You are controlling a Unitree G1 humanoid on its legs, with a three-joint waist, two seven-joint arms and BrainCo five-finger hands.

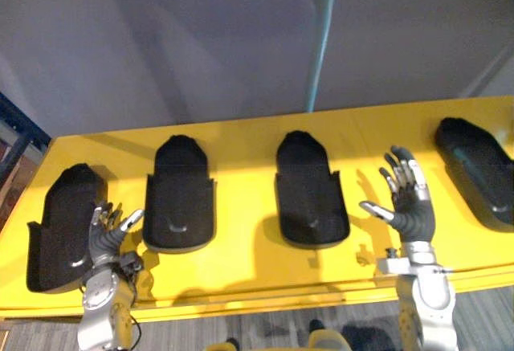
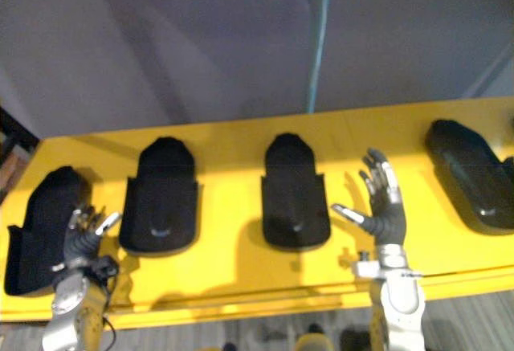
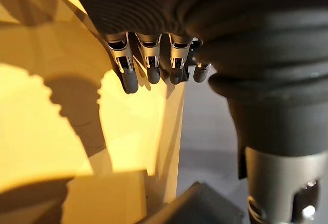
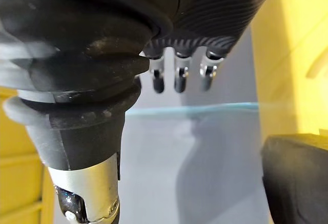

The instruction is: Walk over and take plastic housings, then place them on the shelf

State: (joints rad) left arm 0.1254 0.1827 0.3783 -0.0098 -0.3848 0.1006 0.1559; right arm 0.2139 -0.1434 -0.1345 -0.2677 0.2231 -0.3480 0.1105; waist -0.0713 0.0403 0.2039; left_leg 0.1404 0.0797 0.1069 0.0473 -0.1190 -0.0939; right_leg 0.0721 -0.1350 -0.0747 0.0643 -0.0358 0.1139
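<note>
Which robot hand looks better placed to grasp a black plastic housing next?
Probably the left robot hand: it hangs open at the edge of the leftmost black plastic housing on the yellow surface. The right robot hand is open over bare yellow, between the third housing and fourth housing, touching neither.

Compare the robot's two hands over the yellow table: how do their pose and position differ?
The left hand is low at the front edge of the yellow table, beside the far-left housing. The right hand is farther in, between the third housing and the far-right housing. The left hand's fingers are spread; the right hand's are straight and spread too. Both are open and hold nothing.
</note>
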